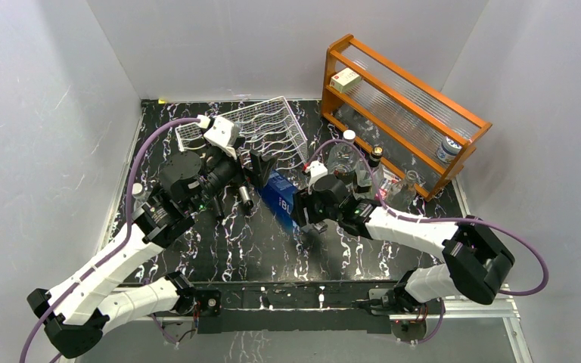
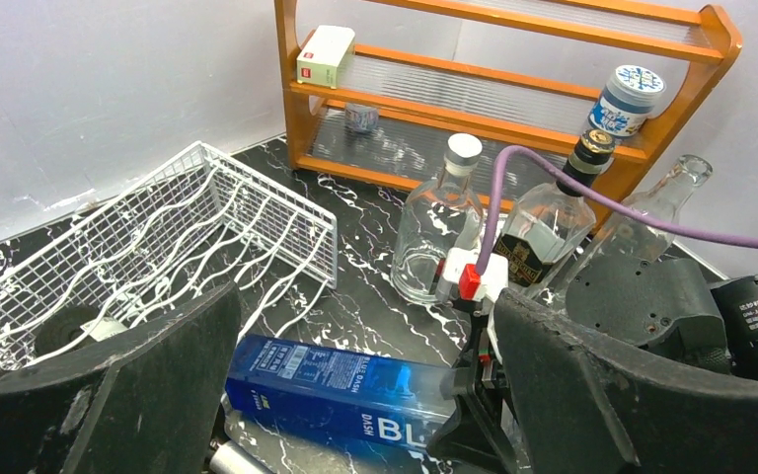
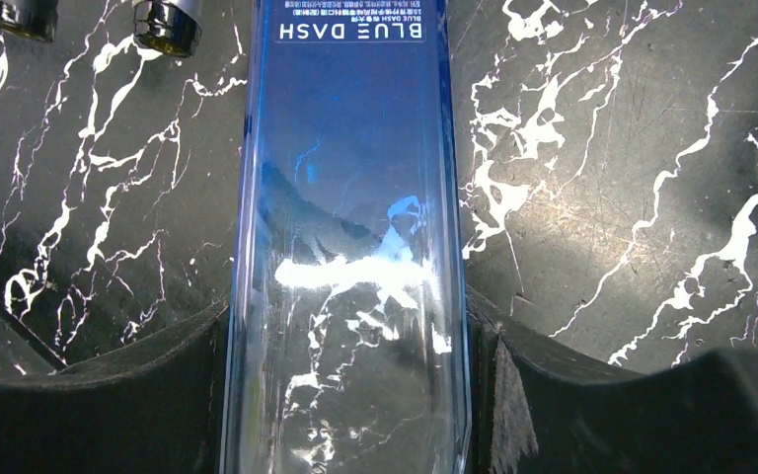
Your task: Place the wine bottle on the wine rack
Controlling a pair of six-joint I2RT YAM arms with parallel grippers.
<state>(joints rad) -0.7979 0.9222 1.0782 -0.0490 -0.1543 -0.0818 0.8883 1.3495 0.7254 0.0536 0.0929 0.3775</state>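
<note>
Wine bottle (image 3: 347, 148) reading BLUE DASH, right pincer (image 3: 348, 331) clamped on it, left pincer (image 2: 365, 316) spread apart

Bright, even overhead light, soft shadows. Pale highlights streak the blue wine bottle (image 3: 355, 272) at centre, right wrist view; foreground toward 6 o'clock slightly blurred.

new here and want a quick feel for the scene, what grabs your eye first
A bright blue wine bottle is held above the black marbled table, the right gripper closed on its sides. Behind it sits the white wire wine rack, with an orange wooden shelf at the back right.
</note>
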